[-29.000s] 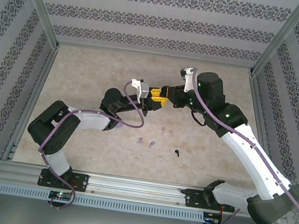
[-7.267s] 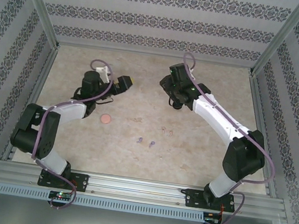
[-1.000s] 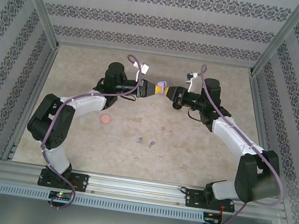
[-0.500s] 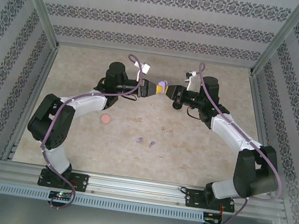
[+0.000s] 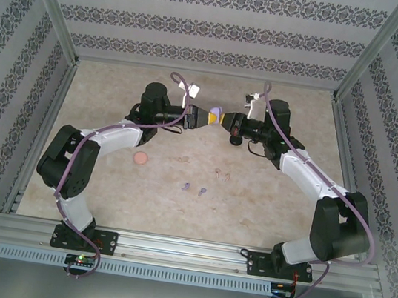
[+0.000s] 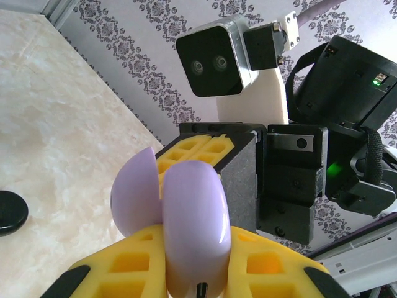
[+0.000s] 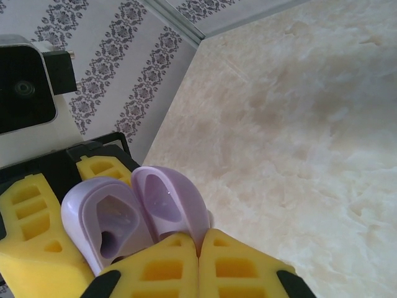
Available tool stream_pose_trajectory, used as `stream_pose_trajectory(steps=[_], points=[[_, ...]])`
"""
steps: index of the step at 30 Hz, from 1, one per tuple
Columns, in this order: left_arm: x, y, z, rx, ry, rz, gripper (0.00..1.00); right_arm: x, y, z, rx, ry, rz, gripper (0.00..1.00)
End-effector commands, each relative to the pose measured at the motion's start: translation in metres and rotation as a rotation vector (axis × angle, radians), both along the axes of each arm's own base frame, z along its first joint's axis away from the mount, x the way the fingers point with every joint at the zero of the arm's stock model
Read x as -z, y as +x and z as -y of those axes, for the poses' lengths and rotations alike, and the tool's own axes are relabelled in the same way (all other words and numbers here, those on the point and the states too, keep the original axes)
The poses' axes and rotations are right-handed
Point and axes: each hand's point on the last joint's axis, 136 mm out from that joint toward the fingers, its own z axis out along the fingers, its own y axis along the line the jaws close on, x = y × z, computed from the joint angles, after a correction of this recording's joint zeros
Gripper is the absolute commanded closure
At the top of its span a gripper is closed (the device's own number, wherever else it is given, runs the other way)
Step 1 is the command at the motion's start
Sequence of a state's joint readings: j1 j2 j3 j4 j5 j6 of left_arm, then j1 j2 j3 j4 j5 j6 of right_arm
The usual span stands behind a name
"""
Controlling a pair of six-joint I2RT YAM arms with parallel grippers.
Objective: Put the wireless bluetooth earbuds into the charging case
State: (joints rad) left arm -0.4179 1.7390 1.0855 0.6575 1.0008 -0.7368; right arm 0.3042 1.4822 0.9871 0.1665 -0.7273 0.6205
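Note:
The purple charging case hangs open in mid-air at the back centre, between both grippers. My left gripper is shut on its body, yellow fingers on either side. My right gripper is shut on the edge of the raised lid, and the hollow earbud seats face that camera. On the table lie a purple pair of earbuds and a pale pink pair, well in front of the grippers.
A round pink case sits on the table left of the earbuds. A black round case lies on the table below the right gripper. Patterned walls and metal posts close the table on three sides.
The right gripper's jaws have closed onto the lid of the purple case. Both arms have stayed almost in place, with the left grip unchanged.

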Motion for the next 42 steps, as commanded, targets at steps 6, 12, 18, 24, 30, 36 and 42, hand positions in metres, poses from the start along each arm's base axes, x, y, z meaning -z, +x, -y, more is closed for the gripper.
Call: stream_pose_trajectory(steps=[6,12,18,24,30,36,42], points=[[-0.007,-0.002,0.010,0.004,0.018,0.035,0.65,-0.020,0.006,0.002,0.016,-0.042,0.069,0.99],[-0.007,0.014,0.000,-0.068,0.083,0.055,0.38,-0.011,0.009,0.011,0.041,-0.147,0.074,1.00],[-0.020,0.023,-0.017,-0.052,0.178,0.094,0.23,-0.001,0.013,0.022,0.049,-0.259,0.105,1.00],[-0.009,0.012,-0.020,0.091,0.346,0.092,0.20,0.002,0.016,0.027,-0.023,-0.402,0.210,1.00],[0.009,0.000,-0.020,0.236,0.438,0.043,0.23,0.008,0.010,0.023,-0.139,-0.467,0.268,1.00],[0.019,-0.005,-0.021,0.309,0.471,0.010,0.31,0.019,0.005,0.020,-0.200,-0.473,0.250,1.00],[0.026,-0.006,-0.018,0.339,0.456,-0.009,0.38,0.018,0.002,0.010,-0.231,-0.451,0.248,1.00]])
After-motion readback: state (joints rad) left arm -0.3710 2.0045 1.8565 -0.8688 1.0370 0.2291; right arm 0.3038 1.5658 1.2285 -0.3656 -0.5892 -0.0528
